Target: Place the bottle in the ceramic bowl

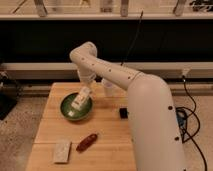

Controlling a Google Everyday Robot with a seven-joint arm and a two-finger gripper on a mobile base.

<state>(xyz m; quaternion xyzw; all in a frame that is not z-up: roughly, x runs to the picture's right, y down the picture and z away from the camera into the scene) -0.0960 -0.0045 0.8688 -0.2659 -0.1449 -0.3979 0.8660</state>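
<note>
Gripping one bottle by its upper end, the end effector was positioned over the one ceramic bowl; one cup was seen beside it on the surface.

Arm arched forward, sharply bent; gripper hangs low, pointing down.

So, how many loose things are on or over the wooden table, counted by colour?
Green: 1, the ceramic bowl
Whitish: 2, the bottle and the cup
Black: 1, the small black object
Reddish-brown: 1, the elongated object
Pale grey: 1, the flat block
Total: 6
The gripper is over the bowl, at the bottle's upper end.
</note>
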